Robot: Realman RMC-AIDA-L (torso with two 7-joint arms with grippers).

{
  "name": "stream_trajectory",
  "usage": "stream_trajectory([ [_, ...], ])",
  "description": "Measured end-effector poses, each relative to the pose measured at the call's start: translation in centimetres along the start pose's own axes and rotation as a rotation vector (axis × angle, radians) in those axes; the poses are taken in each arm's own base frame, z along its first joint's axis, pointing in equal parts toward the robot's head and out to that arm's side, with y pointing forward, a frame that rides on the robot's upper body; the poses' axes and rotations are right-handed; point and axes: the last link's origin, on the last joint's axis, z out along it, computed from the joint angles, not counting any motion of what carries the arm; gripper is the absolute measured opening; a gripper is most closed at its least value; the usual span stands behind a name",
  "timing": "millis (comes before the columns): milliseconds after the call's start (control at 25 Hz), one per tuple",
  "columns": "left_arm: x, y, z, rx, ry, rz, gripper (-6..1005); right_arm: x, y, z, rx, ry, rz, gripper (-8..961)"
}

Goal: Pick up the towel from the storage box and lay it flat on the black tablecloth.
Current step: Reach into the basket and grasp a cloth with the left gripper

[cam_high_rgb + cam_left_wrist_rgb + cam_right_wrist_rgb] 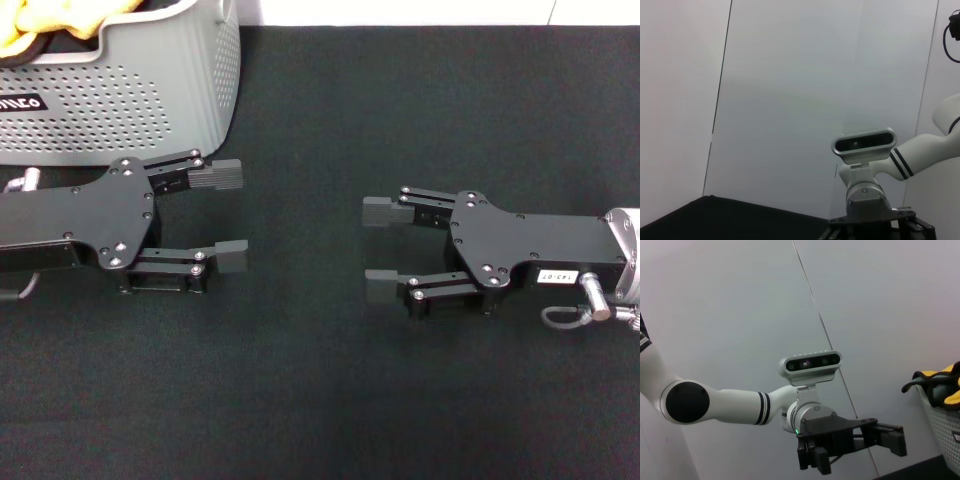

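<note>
The towel (pixel 45 25) lies bunched in the storage box (pixel 150 90) at the far left, yellow-orange with black edging; it also shows in the right wrist view (pixel 940 385) over the storage box rim (pixel 945 430). My left gripper (pixel 225 215) is open and empty, high over the black tablecloth (pixel 400 120), just in front of the box. My right gripper (pixel 380 248) is open and empty, facing the left one across a gap. The right wrist view shows the left gripper (pixel 890 437) from the side.
A white wall edge (pixel 400 10) runs behind the cloth. The box's black label (pixel 20 102) faces me. The left wrist view shows the right arm's wrist camera (pixel 863 142) against white wall panels.
</note>
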Motion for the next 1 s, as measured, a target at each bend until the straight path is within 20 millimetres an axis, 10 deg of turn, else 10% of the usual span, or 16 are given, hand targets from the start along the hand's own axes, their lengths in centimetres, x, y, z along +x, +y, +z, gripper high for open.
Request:
stream_trajectory([
  [560,0.3,-0.2,0.0,0.006,0.008,-0.015,837,0.2,-0.2,0.0,0.019,0.008,0.002,861],
  [1000,9.8,-3.4,-3.7,0.316,-0.079,0.099,807,0.6,-0.5,-0.1,0.050,0.017,-0.006,854],
])
